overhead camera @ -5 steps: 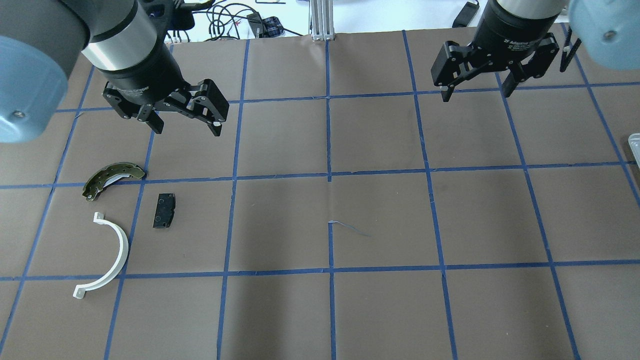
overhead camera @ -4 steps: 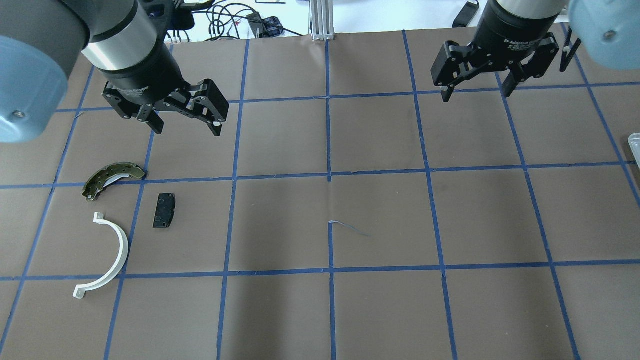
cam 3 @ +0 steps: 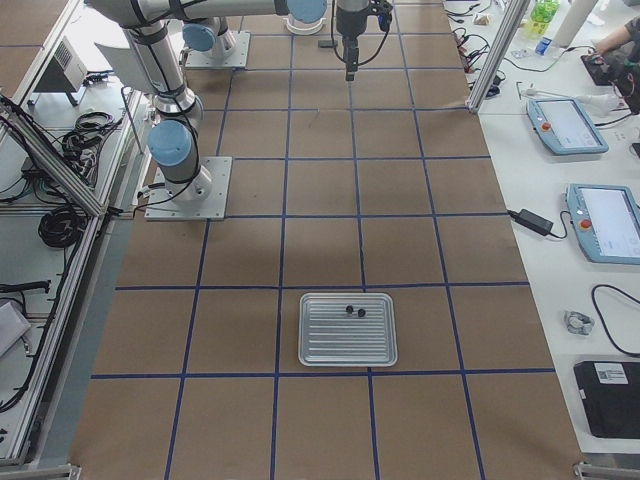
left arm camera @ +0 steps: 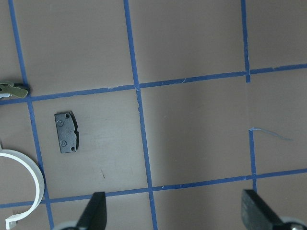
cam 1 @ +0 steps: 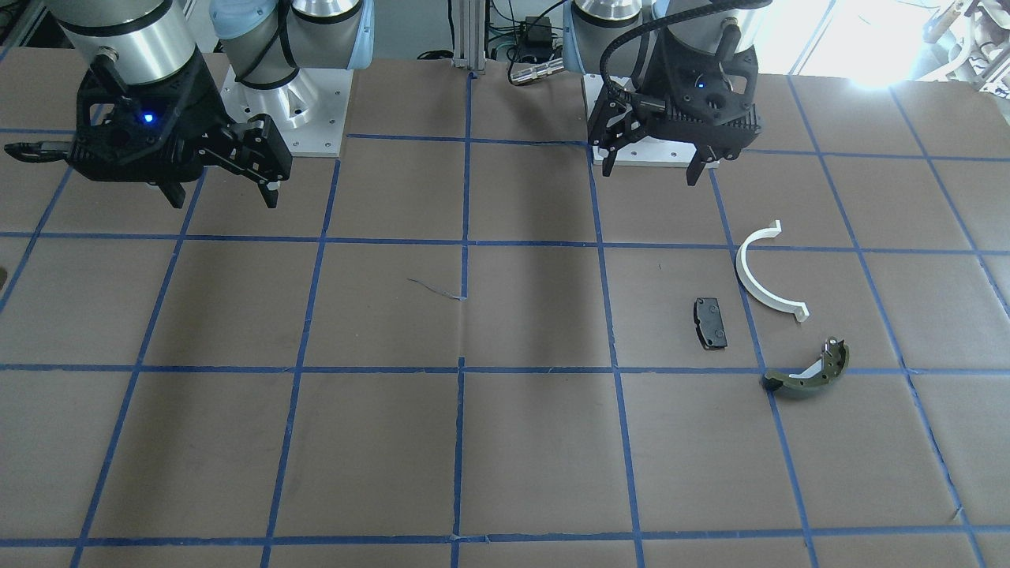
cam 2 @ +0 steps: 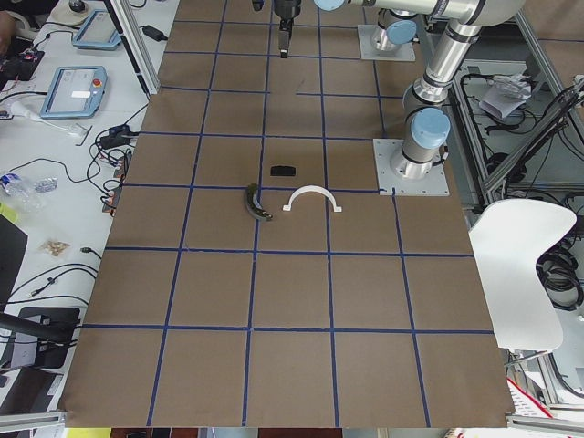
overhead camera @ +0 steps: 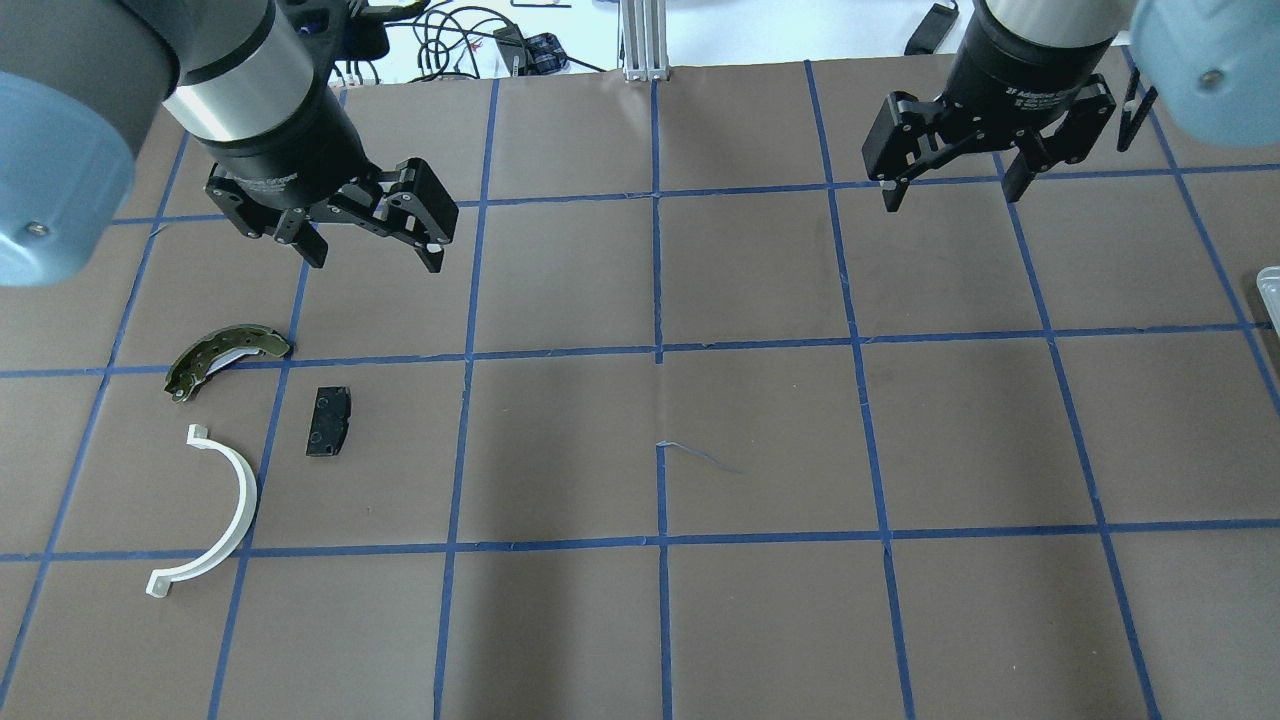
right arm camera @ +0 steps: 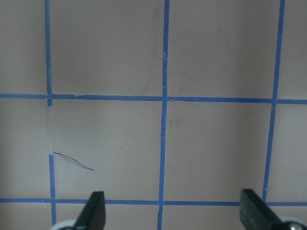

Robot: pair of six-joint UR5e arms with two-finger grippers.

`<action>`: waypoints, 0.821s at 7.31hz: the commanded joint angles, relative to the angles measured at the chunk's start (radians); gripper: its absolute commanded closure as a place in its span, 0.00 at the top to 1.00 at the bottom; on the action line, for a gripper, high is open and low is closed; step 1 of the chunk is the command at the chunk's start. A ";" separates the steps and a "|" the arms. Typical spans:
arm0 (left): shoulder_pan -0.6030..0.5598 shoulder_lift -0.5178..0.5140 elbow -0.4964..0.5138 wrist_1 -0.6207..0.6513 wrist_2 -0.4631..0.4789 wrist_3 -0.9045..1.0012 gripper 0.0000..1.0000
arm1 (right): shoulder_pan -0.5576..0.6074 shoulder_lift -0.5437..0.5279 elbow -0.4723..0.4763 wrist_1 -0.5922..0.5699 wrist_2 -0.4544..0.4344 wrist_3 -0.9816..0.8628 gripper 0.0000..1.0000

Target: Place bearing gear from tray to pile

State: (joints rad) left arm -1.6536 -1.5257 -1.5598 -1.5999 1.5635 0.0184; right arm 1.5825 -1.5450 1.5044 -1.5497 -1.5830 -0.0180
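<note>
The pile lies on the table's left side: a white half-ring (overhead camera: 215, 510), a small black pad (overhead camera: 328, 421) and an olive-green brake shoe (overhead camera: 225, 357). My left gripper (overhead camera: 375, 260) hangs open and empty above and behind them; its wrist view shows the pad (left arm camera: 66, 132). My right gripper (overhead camera: 950, 197) is open and empty over bare table at the far right. The ribbed metal tray (cam 3: 347, 345) shows in the exterior right view, far from both grippers, with two small dark parts (cam 3: 354, 310) on it. I cannot tell which one is the bearing gear.
Brown paper with a blue tape grid covers the table (overhead camera: 660, 430). A corner of the tray (overhead camera: 1270, 290) shows at the overhead view's right edge. Cables and an aluminium post (overhead camera: 645, 40) stand beyond the far edge.
The right gripper has barely moved. The left gripper and the pile have not moved.
</note>
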 commanded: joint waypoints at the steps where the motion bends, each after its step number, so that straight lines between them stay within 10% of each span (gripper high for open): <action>1: 0.002 -0.001 0.000 0.000 0.004 0.002 1.00 | -0.024 0.011 0.005 0.002 0.003 0.007 1.00; 6: 0.002 0.001 0.001 0.000 0.003 0.002 1.00 | -0.403 0.097 0.008 -0.033 -0.002 -0.364 1.00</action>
State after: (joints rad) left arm -1.6520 -1.5260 -1.5586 -1.6000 1.5646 0.0199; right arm 1.3027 -1.4699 1.5122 -1.5662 -1.5917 -0.2222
